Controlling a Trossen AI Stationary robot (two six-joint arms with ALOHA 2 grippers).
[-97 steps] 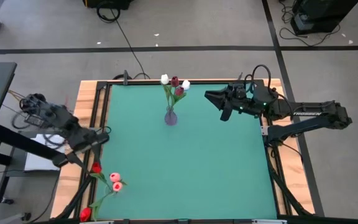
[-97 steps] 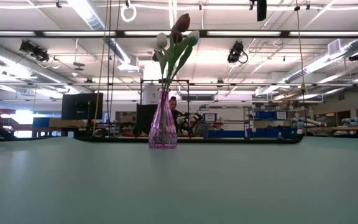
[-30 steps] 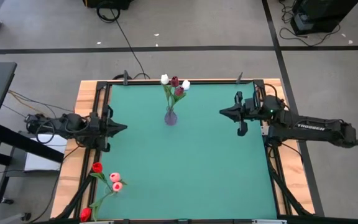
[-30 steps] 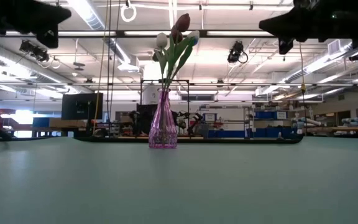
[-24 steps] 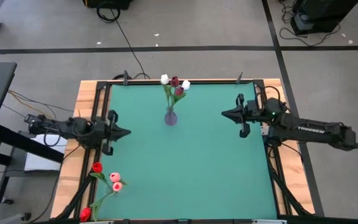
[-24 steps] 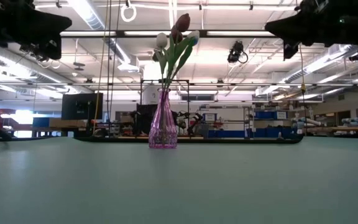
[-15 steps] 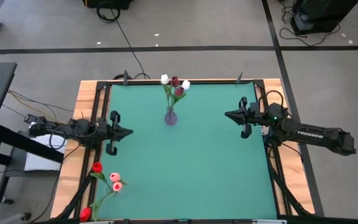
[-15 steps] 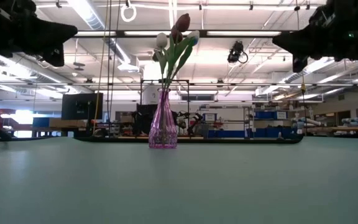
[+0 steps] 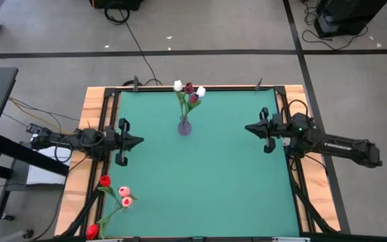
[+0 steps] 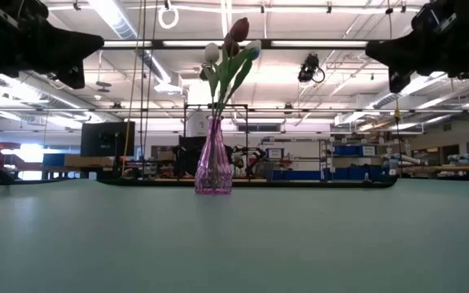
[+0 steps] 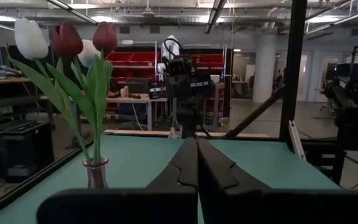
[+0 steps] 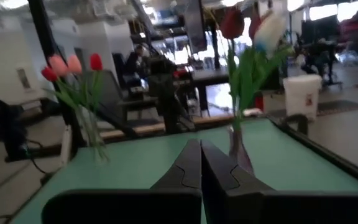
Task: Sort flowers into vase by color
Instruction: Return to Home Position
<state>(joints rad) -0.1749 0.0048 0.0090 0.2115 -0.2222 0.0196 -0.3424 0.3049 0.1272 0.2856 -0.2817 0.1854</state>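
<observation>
At the near left corner of the green worktop (image 9: 207,188) stands a bunch of red and pink tulips (image 9: 124,193), upright on thin green stems; what holds them is hard to make out. Farther in, the left hand (image 9: 140,141) hangs above the worktop's left edge and points toward the middle. Its two dark fingers (image 11: 185,165) are pressed together with nothing between them. Opposite, the right hand (image 9: 247,128) hangs above the right edge, pointing back at it, its fingers (image 12: 191,163) likewise flat against each other and empty. Beyond both, toward the far edge, a purple vase (image 9: 185,126) stands upright holding white and dark red tulips (image 9: 189,88). A workshop hall lies behind.
</observation>
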